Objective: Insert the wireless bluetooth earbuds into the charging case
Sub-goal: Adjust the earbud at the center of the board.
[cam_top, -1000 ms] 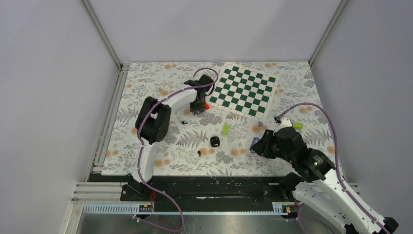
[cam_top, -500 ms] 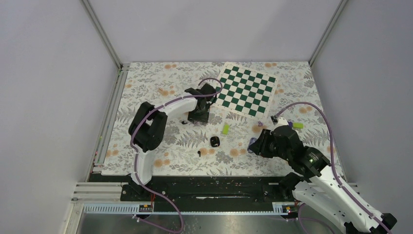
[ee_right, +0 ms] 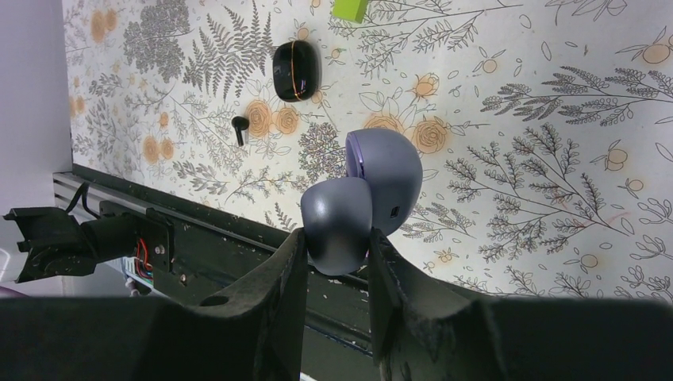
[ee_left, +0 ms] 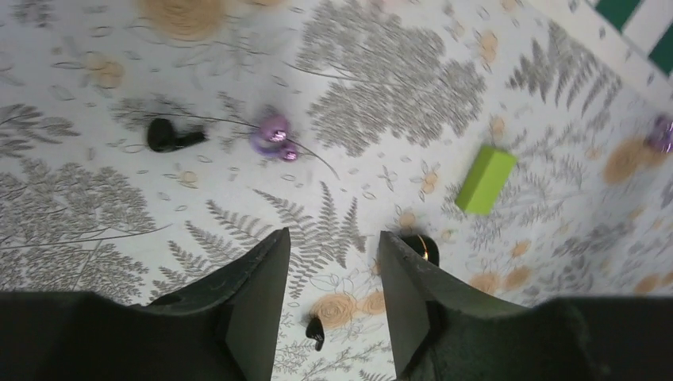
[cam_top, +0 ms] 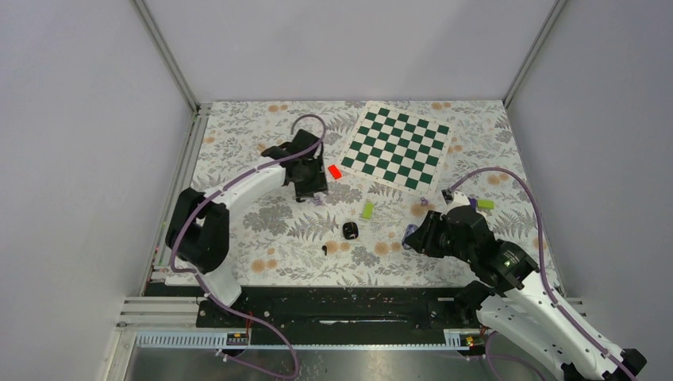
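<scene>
Earbud (ee_left: pixel 167 136) could be knocked away by the empty, spread left end effector (ee_left: pixel 333 238); purple case (ee_right: pixel 385 178) is squeezed by the right end effector (ee_right: pixel 337 238).

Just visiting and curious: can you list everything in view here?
chessboard: one, green and white, far right.
red block: one, red, beside the chessboard's left corner.
lime-green blocks: two, one mid-table, one by the right arm.
tan block: one, pale tan, far left.
black case: one, glossy black, closed, mid-table.
black earbuds: two, one near the black case, one by the left claw.
purple earbuds: two, one beside that earbud, one farther right.
lilac case: one, lilac-grey, open, in the right claw.
left claw: black, open, empty.
right claw: black, shut on the lilac case.
</scene>
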`<state>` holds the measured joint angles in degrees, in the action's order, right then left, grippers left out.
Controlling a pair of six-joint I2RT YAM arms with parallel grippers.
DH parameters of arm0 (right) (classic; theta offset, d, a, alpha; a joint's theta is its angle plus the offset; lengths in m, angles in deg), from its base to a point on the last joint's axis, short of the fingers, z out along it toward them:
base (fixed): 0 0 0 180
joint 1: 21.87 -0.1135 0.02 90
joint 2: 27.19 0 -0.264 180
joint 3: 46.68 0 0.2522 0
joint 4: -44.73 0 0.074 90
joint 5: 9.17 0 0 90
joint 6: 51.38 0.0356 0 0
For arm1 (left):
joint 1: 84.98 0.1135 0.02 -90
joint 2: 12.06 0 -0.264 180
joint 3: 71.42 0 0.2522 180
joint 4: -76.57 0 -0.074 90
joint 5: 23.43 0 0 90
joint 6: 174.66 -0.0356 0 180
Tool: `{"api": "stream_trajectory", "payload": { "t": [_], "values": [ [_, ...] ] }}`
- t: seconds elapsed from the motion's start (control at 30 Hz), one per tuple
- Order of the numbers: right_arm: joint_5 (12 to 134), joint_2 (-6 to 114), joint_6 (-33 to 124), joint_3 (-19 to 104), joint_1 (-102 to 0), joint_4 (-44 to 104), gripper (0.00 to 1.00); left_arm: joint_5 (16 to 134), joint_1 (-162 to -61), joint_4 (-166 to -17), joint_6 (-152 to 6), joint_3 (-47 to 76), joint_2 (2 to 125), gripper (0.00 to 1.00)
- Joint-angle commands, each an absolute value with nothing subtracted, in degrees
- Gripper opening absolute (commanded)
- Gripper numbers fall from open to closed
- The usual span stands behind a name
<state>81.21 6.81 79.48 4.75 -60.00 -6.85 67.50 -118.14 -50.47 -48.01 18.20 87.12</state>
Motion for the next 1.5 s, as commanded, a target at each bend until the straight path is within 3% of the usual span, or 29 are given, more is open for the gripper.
{"api": "stream_trajectory", "payload": {
  "t": [0.0, 0.43, 0.7, 1.47],
  "values": [
    [81.0, 5.32, 80.14, 4.59, -59.82, -5.67, 0.0, 68.35, -112.11, -56.09, -40.3, 12.38, 84.08, 0.45],
    [79.4, 5.58, 79.47, 3.87, -59.83, -6.12, 0.0, 70.16, -111.76, -67.94, -34.36, 3.74, 87.98, 0.38],
    [78.81, 7.5, 79.32, 4.13, -59.83, -5.17, 0.0, 62.75, -111.91, -65.51, -35.21, 6.91, 90.94, 0.31],
    [78.65, 9.06, 79.49, 4.2, -59.84, -5.06, 0.0, 66.31, -111.94, -73.47, -38.06, 6.65, 91.88, 0.3]
  ]
}}
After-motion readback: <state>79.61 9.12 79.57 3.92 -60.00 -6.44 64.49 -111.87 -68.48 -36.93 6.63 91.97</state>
